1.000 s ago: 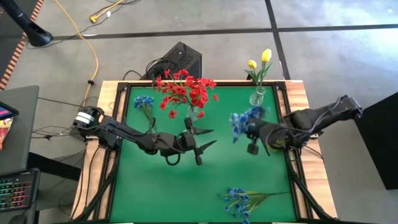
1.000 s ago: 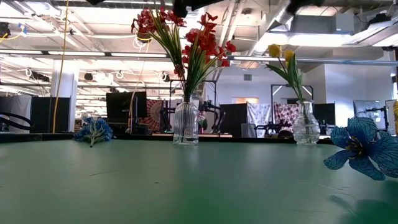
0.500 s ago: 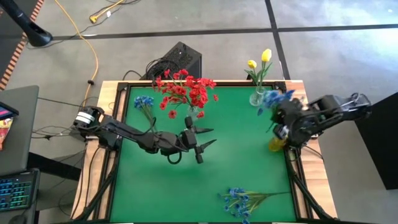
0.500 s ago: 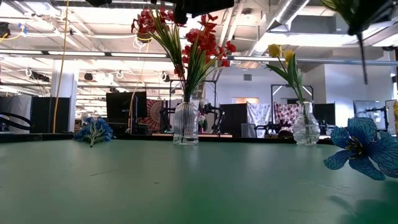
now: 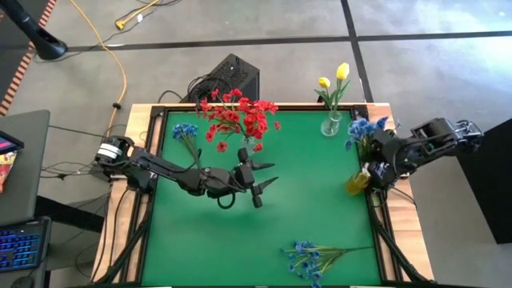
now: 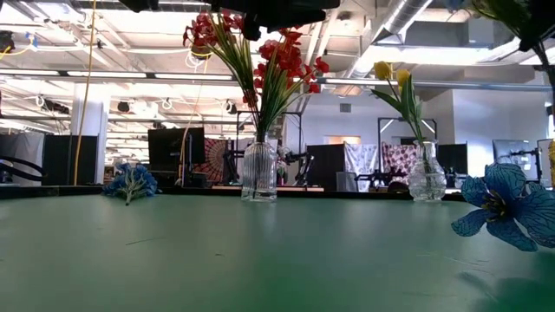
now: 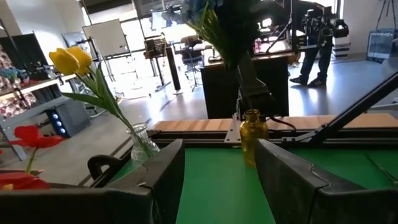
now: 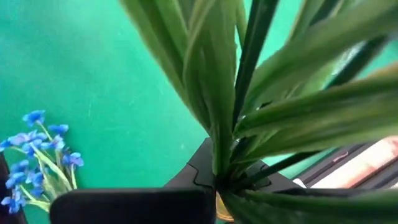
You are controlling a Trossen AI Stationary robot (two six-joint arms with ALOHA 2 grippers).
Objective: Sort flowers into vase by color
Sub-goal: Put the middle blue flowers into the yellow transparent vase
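Observation:
My right gripper (image 5: 374,162) is shut on a spray of blue flowers (image 5: 362,128), held high over a small amber vase (image 5: 357,183) at the table's right edge. Its leaves (image 8: 249,93) fill the right wrist view. My left gripper (image 5: 274,174) stands open and level at mid-table, just near of the clear vase of red flowers (image 5: 244,120), with nothing between its fingers. Yellow flowers (image 5: 336,76) stand in a second clear vase (image 5: 331,125) at the far right. Two more blue sprays lie flat on the table, one far left (image 5: 186,132) and one at the near edge (image 5: 316,258). My right gripper pinches the blue spray's bundled stems (image 8: 219,169) between its two fingers, just below where the leaves fan out. The fingers slant down from the table's right side. The spray stands roughly upright, blooms up, lifted clear of the table over the amber vase (image 7: 251,127).
A raised black frame (image 5: 370,120) borders the green table. A black box (image 5: 232,76) and cables lie beyond the far edge. The green surface between the vases and the near blue spray is open.
My right gripper has carried the blue spray from right of mid-table toward the right edge, to a place over the amber vase. It has turned as it went, so the blooms now point toward the far edge. It has stayed shut on the stems.

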